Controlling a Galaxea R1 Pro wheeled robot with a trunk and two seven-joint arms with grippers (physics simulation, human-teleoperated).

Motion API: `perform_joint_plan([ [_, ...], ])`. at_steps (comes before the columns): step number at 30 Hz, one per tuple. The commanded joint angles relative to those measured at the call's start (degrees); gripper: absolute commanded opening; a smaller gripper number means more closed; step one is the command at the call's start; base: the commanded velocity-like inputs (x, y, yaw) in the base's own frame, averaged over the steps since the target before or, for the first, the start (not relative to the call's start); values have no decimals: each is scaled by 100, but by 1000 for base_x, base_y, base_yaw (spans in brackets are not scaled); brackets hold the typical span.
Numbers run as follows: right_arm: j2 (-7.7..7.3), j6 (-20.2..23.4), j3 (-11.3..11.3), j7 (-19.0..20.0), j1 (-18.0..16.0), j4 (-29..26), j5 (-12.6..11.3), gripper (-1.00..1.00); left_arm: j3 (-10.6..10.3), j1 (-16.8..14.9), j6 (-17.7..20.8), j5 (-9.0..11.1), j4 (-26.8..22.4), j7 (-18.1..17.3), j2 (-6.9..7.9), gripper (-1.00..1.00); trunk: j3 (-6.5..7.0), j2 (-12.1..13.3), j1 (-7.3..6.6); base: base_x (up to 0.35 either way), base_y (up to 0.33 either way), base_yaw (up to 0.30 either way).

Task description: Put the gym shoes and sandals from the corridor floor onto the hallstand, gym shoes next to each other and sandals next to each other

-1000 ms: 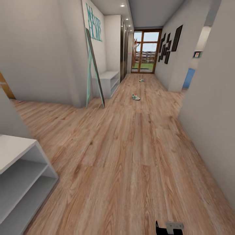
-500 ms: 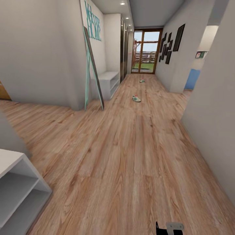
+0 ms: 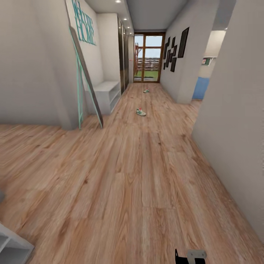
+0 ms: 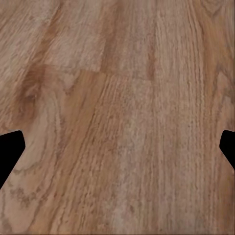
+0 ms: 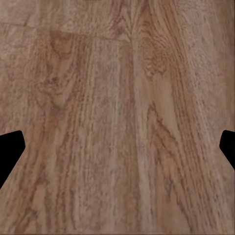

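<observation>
Since the earlier frames the whole head view has shifted: the robot has rolled forward and turned slightly, so the low white open shelving [image 3: 9, 245] has slid almost out at the near left corner, while the shoes themselves lie where they lay. Left gripper [image 4: 117, 147]: fingers spread wide, nothing between them, facing bare corridor floor [image 4: 122, 98]. Right gripper [image 5: 117, 147]: likewise released and empty, over plain planks. A small dark and grey part [image 3: 190, 255] of the robot shows at the lower edge of the head view. Well ahead of both grippers, the nearer gym shoe [image 3: 140, 112] lies on the floor mid-corridor; the farther gym shoe [image 3: 146, 91] lies beyond it, nearer the glazed door [image 3: 147, 58]. Ahead and to the left, past a leaning mint-framed mirror [image 3: 85, 80], stands the pale hallstand [image 3: 106, 94] against the wall. The step in hand appears to be the approach. To do it well, steer centrally toward the nearer shoe, stop short of it, and keep the grippers open for the descent.
</observation>
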Motion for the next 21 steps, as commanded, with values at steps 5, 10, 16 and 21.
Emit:
perform_joint_plan([
  [5, 2, -6, -18, -48, -4, 6, 61, 100, 10, 1, 9, 49, -5, -55, -1, 100, -4, -2, 3, 335, -3, -265],
  [10, 2, -4, -20, -56, -4, 6, 57, 100, 10, 1, 7, 46, -5, -55, -1, 100, -4, -2, 3, 324, -76, -155],
  [16, 2, 6, -21, -62, -4, 6, 53, 100, 10, 1, 6, 49, -5, -55, -1, 100, -4, -2, 3, 299, -132, -23],
  [21, -1, 16, -21, -63, -4, 6, 52, 100, 10, 1, 5, 55, -5, -55, 3, 100, -4, -2, 3, 311, -117, -4],
])
